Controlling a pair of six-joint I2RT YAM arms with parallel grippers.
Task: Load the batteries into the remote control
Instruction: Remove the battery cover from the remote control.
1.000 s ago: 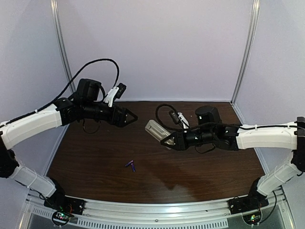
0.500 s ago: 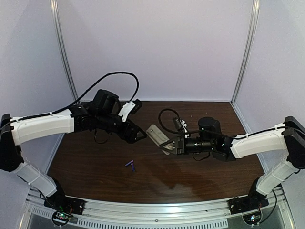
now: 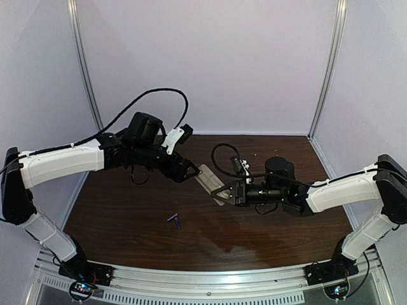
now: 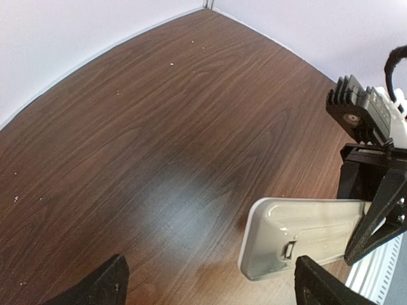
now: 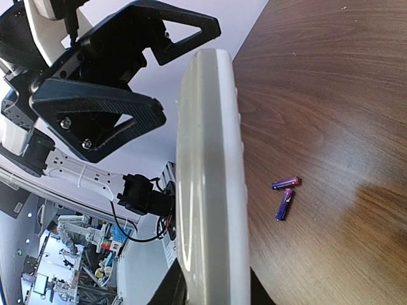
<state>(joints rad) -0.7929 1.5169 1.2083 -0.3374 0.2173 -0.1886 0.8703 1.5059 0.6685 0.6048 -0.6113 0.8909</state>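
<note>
Top external: my right gripper (image 3: pixel 221 192) is clamped on the small white slim rectangular remote control (image 3: pixel 207 180), holding it tilted above the dark brown wood-grain table (image 3: pixel 273 238) near the middle. My left gripper (image 3: pixel 191 173) sits just beside the remote control's far end, at 10 o'clock from it, fingers spread wide, gripping nothing. The two tiny purple-blue cylindrical batteries (image 3: pixel 174 220) lie loose on the table at 7 o'clock from the remote control, close to each other, well apart from both grippers.

Left wrist: my wide-open fingertips (image 4: pixel 105 286) at the bottom edge, nothing between them. Remote control (image 4: pixel 299 238) at 4 o'clock, beige back facing this camera, a small latch visible. The back looks covered, but I can't tell for sure. Right gripper fingers (image 4: pixel 375 216) pinch its right end.

Right wrist: remote control (image 5: pixel 210 190) seen edge-on, filling the centre. Left gripper (image 5: pixel 184 73) at 11 o'clock, open. Batteries (image 5: pixel 284 194) at 4 o'clock on the table.

Progress: early, I judge. Remote control lifted and presented, no battery picked or loaded. Left to do: expose the recess, fetch both batteries, seat them.
</note>
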